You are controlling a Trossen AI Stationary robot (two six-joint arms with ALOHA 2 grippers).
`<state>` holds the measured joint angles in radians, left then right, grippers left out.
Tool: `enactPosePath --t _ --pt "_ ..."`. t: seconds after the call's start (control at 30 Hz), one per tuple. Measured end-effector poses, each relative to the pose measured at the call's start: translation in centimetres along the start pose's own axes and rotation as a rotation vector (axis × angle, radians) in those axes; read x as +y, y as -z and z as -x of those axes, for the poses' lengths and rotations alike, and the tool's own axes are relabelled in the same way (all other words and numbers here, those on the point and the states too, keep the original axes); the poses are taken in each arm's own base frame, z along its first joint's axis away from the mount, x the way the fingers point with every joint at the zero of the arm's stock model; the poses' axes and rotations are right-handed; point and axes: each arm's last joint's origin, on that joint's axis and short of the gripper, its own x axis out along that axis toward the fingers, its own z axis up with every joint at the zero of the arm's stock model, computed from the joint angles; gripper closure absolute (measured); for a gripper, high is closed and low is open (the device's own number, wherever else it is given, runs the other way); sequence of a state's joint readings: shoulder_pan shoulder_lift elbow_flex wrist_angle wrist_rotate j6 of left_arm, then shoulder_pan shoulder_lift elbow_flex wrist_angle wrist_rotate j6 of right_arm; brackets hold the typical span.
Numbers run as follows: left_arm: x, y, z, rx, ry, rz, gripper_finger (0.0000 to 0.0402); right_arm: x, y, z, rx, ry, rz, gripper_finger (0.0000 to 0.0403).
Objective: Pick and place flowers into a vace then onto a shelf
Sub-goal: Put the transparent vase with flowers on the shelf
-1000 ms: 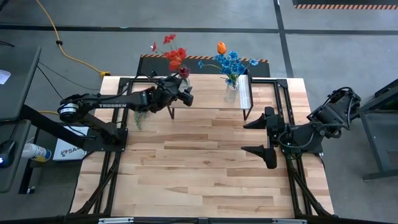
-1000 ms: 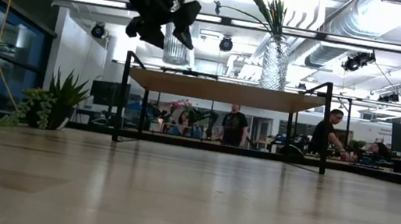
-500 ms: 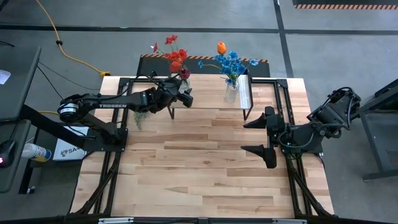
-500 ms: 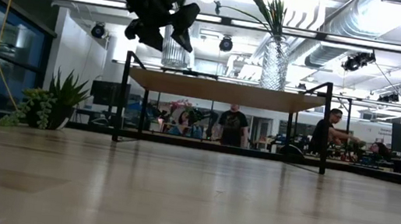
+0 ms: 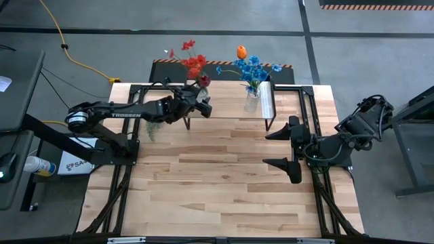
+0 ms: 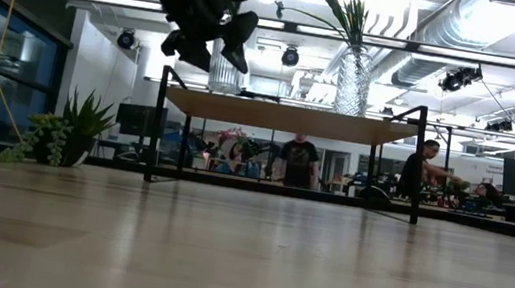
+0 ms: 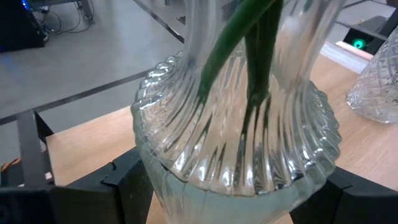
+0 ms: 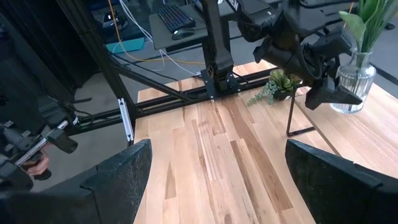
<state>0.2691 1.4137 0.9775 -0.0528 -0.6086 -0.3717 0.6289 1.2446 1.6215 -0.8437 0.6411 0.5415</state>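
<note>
Light wooden plank tabletop point(image 5: 224, 176) on a black frame, set on a grey floor, with an open office visible beyond it in the low view. At the table's far edge stands the small low shelf point(image 5: 230, 102) with a light wood top and thin black legs. On its right end rests a clear cut-glass vase point(image 5: 251, 102) holding the blue cluster and orange tulip flowers point(image 5: 251, 66). At its left end, a second clear ribbed glass vase point(image 7: 236, 149) carries the red cluster and dark pink bud flowers point(image 5: 194, 66); their green stems run down inside the glass in the left wrist view. The left gripper point(image 5: 194, 104) is clamped around the body of this ribbed vase, one dark finger on each side. The low view shows that vase's base level with the shelf top; contact cannot be told. A small green spiky potted plant point(image 6: 62, 135) sits on the table just left of the shelf. The right gripper point(image 5: 288, 148) waits over the right side of the table, well apart from the shelf, fingers spread wide and empty.

Judged progress: both vases are filled, and one is placed. Remaining: setting the second vase fully down on the shelf and releasing it.
</note>
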Motion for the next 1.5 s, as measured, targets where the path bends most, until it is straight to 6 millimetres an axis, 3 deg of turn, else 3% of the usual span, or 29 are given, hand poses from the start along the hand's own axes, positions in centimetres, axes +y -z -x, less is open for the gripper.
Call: enactPosePath --t 1.0,1.5 --pt "-0.2 1.0 -0.7 0.056 -0.014 0.002 0.0088 0.0 0.0 0.0 0.001 -0.002 0.000 0.0045" --pt "-0.9 1.9 -2.1 0.061 -0.005 0.038 0.0074 0.0 0.0 0.0 0.011 -0.018 0.000 0.0045"
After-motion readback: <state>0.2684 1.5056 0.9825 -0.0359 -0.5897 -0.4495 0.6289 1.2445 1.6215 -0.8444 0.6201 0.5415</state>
